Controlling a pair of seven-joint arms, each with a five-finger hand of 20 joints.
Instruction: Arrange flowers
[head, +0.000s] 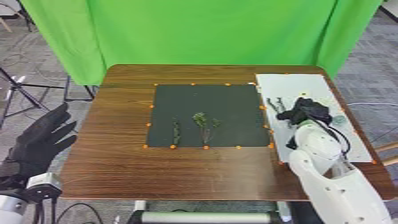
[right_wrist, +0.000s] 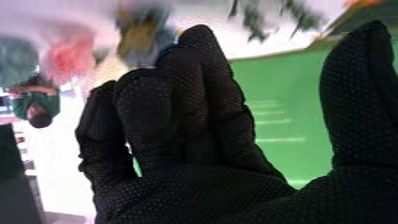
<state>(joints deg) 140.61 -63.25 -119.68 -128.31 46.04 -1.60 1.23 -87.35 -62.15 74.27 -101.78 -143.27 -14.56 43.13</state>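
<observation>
The left hand (head: 40, 142) is beyond the worktop's (head: 107, 165) left edge, the right hand (head: 306, 112) over the white board (head: 289, 86) along its right edge; stems (head: 201, 121) lie on a dark mat (head: 191, 97).

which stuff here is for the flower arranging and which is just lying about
For the job:
- leafy stem and thin dark stem on the dark mat
- dark mat
- white board
- pink bloom and yellow bloom, blurred

Just around:
- green curtain behind the table
- black stand on the floor
</observation>
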